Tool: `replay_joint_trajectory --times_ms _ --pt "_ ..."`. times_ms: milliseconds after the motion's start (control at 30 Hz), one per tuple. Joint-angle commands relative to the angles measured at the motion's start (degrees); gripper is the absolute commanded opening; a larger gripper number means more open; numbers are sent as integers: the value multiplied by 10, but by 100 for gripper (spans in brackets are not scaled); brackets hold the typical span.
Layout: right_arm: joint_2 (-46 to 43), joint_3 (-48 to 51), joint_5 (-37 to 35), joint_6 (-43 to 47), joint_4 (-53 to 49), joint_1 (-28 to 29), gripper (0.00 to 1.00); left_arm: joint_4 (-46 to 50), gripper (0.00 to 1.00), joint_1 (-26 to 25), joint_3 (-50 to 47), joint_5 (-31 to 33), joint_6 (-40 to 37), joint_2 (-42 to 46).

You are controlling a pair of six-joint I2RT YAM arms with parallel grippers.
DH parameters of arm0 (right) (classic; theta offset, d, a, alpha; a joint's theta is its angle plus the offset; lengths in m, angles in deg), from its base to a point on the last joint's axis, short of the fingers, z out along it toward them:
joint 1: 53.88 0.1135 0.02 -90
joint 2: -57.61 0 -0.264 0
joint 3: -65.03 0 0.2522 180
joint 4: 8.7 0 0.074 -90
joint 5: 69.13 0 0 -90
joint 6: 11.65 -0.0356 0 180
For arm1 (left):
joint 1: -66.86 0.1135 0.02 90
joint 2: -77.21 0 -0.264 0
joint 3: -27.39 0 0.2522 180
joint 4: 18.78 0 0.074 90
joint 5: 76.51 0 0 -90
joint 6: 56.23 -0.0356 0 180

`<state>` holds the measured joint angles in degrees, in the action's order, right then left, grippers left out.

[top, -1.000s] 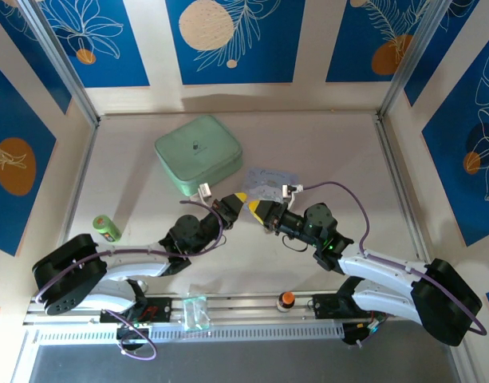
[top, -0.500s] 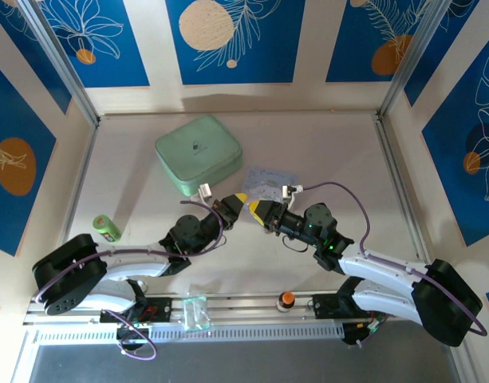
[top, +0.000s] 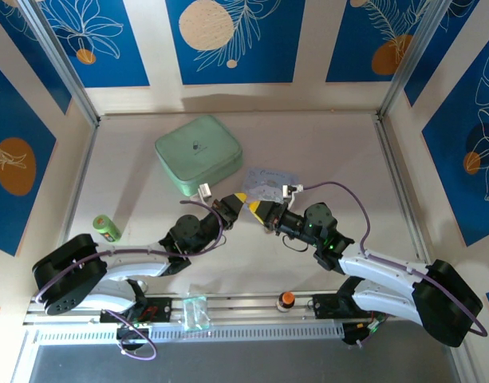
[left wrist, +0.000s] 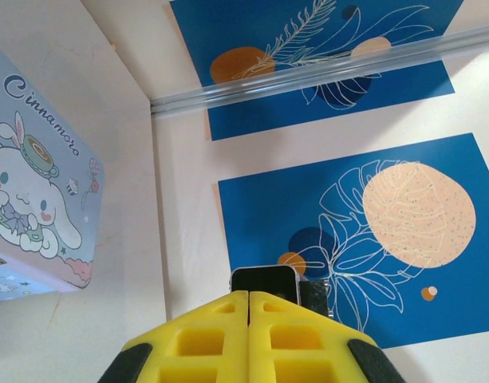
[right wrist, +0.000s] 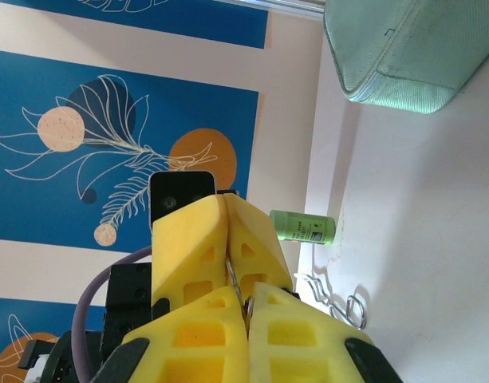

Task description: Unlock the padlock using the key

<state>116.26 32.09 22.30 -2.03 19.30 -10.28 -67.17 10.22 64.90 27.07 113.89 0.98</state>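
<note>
In the top view my left gripper [top: 239, 199] and right gripper [top: 257, 210] meet tip to tip above the table's middle. In the right wrist view my right gripper [right wrist: 248, 300] is shut on a small silvery ring [right wrist: 249, 304]. A thin silvery loop [right wrist: 234, 279] runs from that ring up into the shut left gripper [right wrist: 230, 255] facing it. I cannot tell whether this metal is the key or the padlock's shackle. The padlock's brass body is hidden. In the left wrist view the left gripper [left wrist: 249, 295] is shut, with nothing showing past its tips.
A pale blue cartoon tin [top: 268, 182] lies just behind the grippers, with a mint green case [top: 198, 154] further back left. A green cylinder [top: 108, 228] lies at the left. An orange-topped knob [top: 286, 299] sits on the front rail. A bent silvery wire [right wrist: 333, 302] lies on the table.
The right gripper has closed slightly. The left arm has not moved.
</note>
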Motion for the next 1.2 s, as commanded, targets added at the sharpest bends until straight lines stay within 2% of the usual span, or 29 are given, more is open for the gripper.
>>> replay_joint_trajectory --times_ms 0,200,267,333,433,533,600,667,733,933,1167 --pt "-6 -19 -15 7 -14 -3 0 -29 0 -1 -2 -8 5 -3" --pt "-20 -4 -23 -3 -27 -8 0 -56 1 -1 -11 1 6 -15" --pt "-32 2 -24 -4 -37 -13 0 -55 11 -1 -13 4 3 -17" --pt "-46 6 -21 -4 -52 -21 0 -45 26 -1 -15 6 0 -15" --pt "-64 7 2 -5 -83 -41 0 -28 56 -1 -13 10 -24 -7" --pt "-83 5 37 -8 -143 -71 0 49 77 -1 1 15 -63 26" --pt "-93 6 77 -4 -170 -98 0 159 81 -2 24 21 -91 58" --pt "-103 6 115 -1 -209 -126 0 316 85 -2 68 29 -126 85" --pt "-110 -6 149 17 -283 -158 0 440 89 -2 120 28 -177 86" --pt "-115 -28 204 80 -383 -207 0 465 87 -3 140 1 -212 32" --pt "-116 -45 206 120 -444 -223 0 496 86 -23 190 -9 -228 -52"
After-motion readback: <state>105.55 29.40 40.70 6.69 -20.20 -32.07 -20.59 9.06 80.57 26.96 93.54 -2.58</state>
